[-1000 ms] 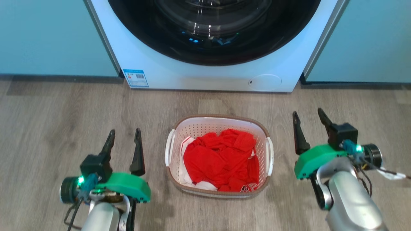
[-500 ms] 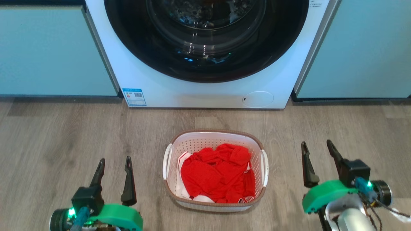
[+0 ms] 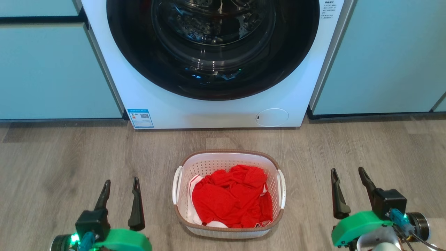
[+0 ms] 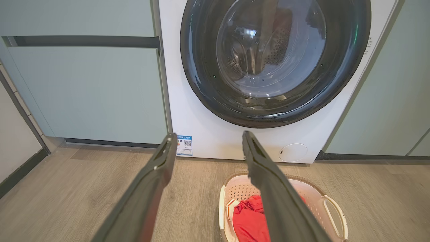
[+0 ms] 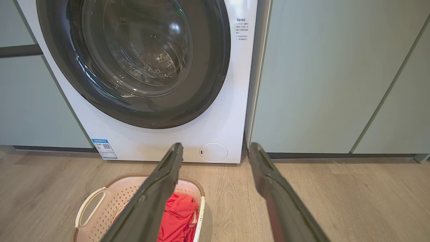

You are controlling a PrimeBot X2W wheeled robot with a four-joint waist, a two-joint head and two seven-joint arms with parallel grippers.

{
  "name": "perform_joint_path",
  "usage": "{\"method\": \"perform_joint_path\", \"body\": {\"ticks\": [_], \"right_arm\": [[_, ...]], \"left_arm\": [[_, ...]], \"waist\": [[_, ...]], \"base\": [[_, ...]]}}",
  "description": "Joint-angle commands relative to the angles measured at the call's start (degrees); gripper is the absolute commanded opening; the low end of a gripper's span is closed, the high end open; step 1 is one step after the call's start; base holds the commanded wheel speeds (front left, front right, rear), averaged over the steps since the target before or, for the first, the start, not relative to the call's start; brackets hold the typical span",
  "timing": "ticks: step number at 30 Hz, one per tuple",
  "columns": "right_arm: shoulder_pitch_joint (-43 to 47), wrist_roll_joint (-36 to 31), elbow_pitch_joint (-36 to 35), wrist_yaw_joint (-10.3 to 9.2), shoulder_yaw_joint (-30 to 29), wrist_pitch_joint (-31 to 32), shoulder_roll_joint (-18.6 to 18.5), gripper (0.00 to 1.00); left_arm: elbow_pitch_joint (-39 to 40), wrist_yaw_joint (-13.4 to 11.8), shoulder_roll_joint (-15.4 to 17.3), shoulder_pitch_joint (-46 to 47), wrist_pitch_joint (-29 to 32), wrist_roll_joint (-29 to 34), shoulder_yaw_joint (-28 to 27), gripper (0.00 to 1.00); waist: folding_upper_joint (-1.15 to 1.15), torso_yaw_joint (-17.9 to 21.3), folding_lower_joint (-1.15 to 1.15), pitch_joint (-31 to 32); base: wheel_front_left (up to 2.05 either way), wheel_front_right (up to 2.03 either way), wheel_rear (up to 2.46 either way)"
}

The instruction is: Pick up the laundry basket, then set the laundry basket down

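Observation:
The laundry basket [image 3: 216, 164] stands on the wood floor in front of the washing machine, white and perforated with a brown rim, red and white cloth [image 3: 230, 202] heaped inside. My left gripper [image 3: 121, 183] hangs open to its left, well apart from the left handle [image 3: 175, 184]. My right gripper [image 3: 348, 172] is open to its right, apart from the right handle [image 3: 282, 188]. In the left wrist view the basket [image 4: 315, 198] lies low right behind my gripper [image 4: 207, 136]. In the right wrist view the basket [image 5: 114, 198] sits low left of my gripper [image 5: 215, 146].
A white front-loading washing machine [image 3: 195, 111] with a dark round door [image 3: 212, 45] stands right behind the basket. Pale blue-green cabinet fronts [image 3: 52, 69] flank it on both sides. Bare wood floor [image 3: 52, 157] spreads left and right of the basket.
The whole head view has shifted, showing more of the washing machine, so the camera has moved. Both grippers stay open and sit lower in the view, a little farther from the basket.

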State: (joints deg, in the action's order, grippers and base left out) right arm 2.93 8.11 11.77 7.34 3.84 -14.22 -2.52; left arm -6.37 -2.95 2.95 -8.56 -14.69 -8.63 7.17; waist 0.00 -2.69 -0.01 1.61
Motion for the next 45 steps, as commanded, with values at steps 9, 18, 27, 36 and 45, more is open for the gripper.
{"method": "perform_joint_path", "body": {"ticks": [9, 18, 27, 36, 45], "right_arm": [[-0.94, 0.04, -2.17, 0.14, 1.04, -0.67, -0.35, 1.00], [0.54, 1.54, 2.55, 0.00, 0.13, 0.31, 0.14, 0.00], [-0.21, 8.04, 2.58, 0.01, -0.25, 1.51, -0.26, 0.00], [-0.93, 14.39, 2.57, 0.02, -0.66, 2.72, -0.56, 0.00], [-1.61, 20.69, 2.52, 0.03, -1.14, 3.99, -0.80, 0.00]], "left_arm": [[1.12, -0.10, 0.07, 1.14, -0.30, 1.21, -1.94, 1.00], [-3.39, 0.08, -0.04, -1.27, 0.29, -0.54, -0.25, 0.00], [-3.78, 0.83, 0.15, -0.08, 1.69, -6.87, -1.04, 0.00], [-4.21, 1.60, 0.28, 1.14, 3.08, -13.11, -1.84, 0.00], [-4.53, 2.37, 0.39, 2.32, 4.49, -19.34, -2.68, 0.00]], "waist": [[0.00, -0.42, 0.01, 0.51], [-0.01, -0.45, 0.01, 0.45], [-0.01, -0.22, 0.01, 0.29], [-0.01, 0.01, 0.01, 0.13], [-0.01, 0.24, 0.01, -0.04]], "base": [[0.00, 0.00, 0.00], [0.00, 0.00, 0.00], [0.00, 0.00, 0.00], [0.00, 0.00, 0.00], [0.00, 0.00, 0.00]]}}
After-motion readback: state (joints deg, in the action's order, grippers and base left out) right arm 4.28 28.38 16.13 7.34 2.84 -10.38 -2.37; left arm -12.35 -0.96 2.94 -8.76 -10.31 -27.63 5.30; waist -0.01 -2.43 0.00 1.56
